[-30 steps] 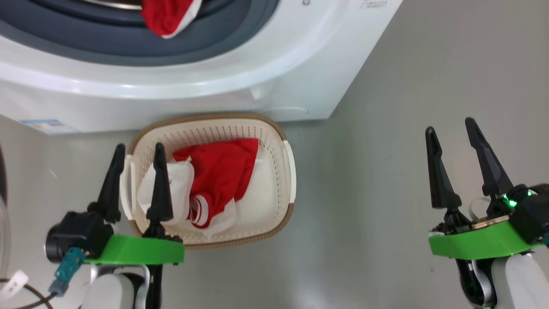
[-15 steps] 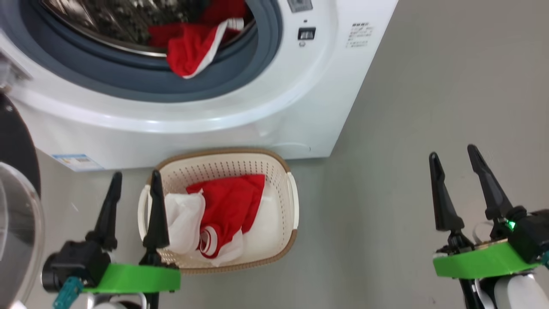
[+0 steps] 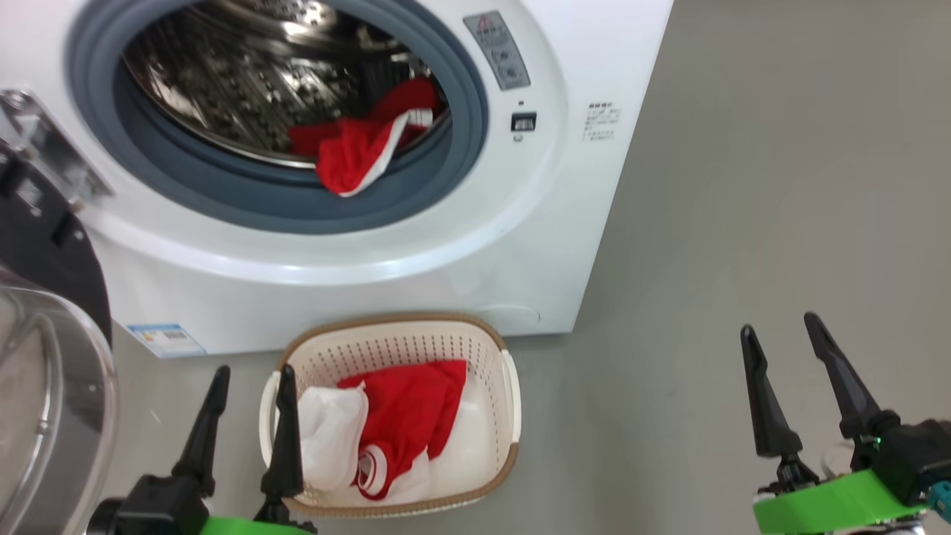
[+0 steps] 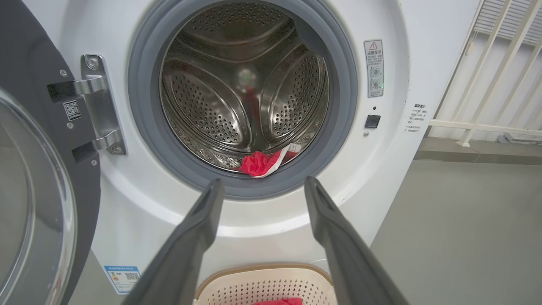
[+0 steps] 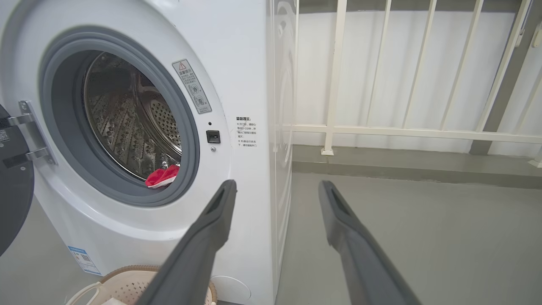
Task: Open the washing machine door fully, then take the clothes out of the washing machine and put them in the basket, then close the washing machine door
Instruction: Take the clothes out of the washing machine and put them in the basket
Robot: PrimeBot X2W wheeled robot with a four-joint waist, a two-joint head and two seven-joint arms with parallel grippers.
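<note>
Some red clothes (image 3: pixel 355 154) hang over the grey ring of the washing machine (image 3: pixel 416 260), upper centre, its door (image 3: pixel 44 253) swung open at the left edge; more lie in the basket (image 3: pixel 394 321) at bottom centre. My left jaws, bottom left, and right jaws, bottom right, stand spread, empty.

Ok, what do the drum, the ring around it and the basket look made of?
Drum: polished steel, by its mirror shine and punched holes. Ring: matte grey, probably rubber. Basket: cream plastic, likely moulded, with regular holes; its brown rim looks woven.
</note>
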